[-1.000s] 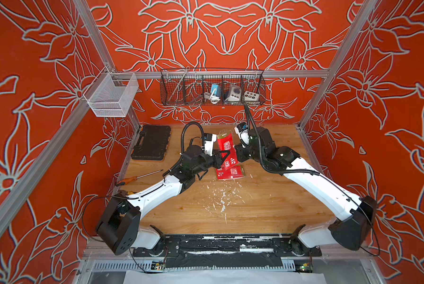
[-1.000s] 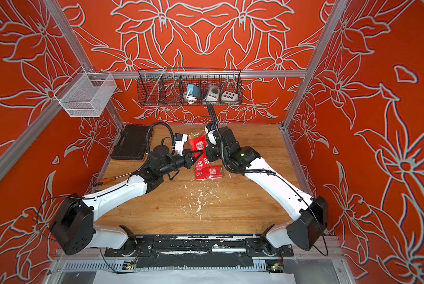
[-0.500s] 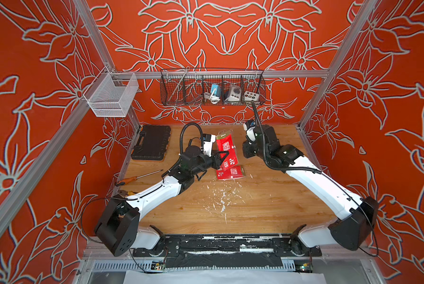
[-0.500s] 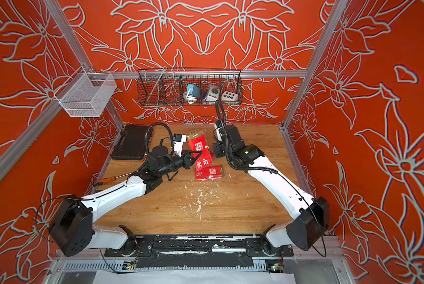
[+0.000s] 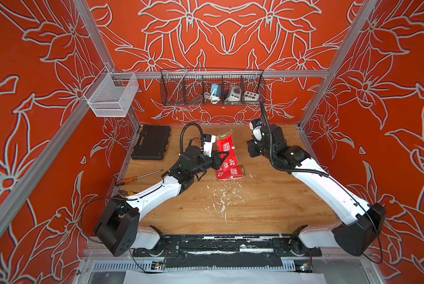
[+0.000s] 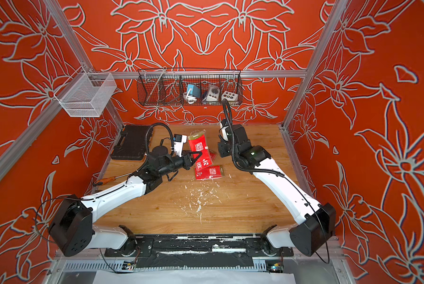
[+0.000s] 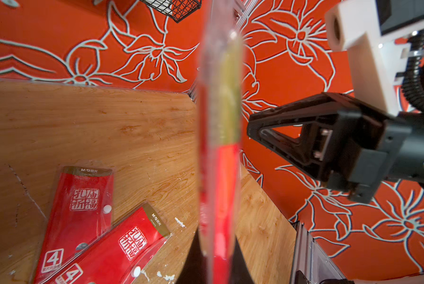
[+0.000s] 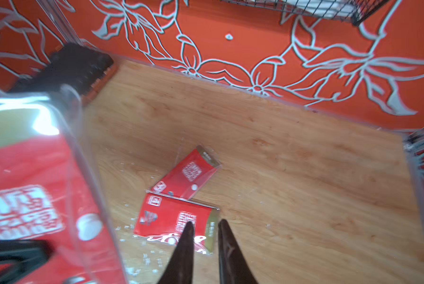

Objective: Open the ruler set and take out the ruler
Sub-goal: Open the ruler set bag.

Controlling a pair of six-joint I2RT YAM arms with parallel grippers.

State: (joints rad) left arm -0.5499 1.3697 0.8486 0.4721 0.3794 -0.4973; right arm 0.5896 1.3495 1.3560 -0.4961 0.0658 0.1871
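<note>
**Hazards**

- Pivot or slip: the left tool (image 5: 222, 157) is clamped only on the lower part of the ruler set (image 5: 226, 143) and holds it clear of the surface (image 5: 255, 196). The sleeve looks like slick, flexible clear plastic. A pull at the free upper end would probably swing the pack around the clamp or draw it out.
- Pinching the pack closed: the right tool (image 8: 206, 225) stands well apart to one side. Its jaws are slightly parted with nothing between them. If it closes across both walls of the sleeve, it likely traps the ruler inside instead of opening the pack.
- Wrong target: two spare packs (image 8: 191, 172) lie overlapping on the surface, under and just beside the held one. A low approach could land on one of these.
- Spill: whether the closure is fastened cannot be told from here. If it gives way suddenly, loose contents may drop among the spare packs.

**Orientation of the ruler set**

- The long axis runs steeply upward, close to upright, and leans toward the back wall (image 5: 218, 37).
- The gold-banded end points up and away.
- The end with the number badge points down, at the clamp.
- In both top views the printed red face is turned up toward the cameras.
- In the left wrist view the pack shows edge-on, as a narrow strip.
</note>
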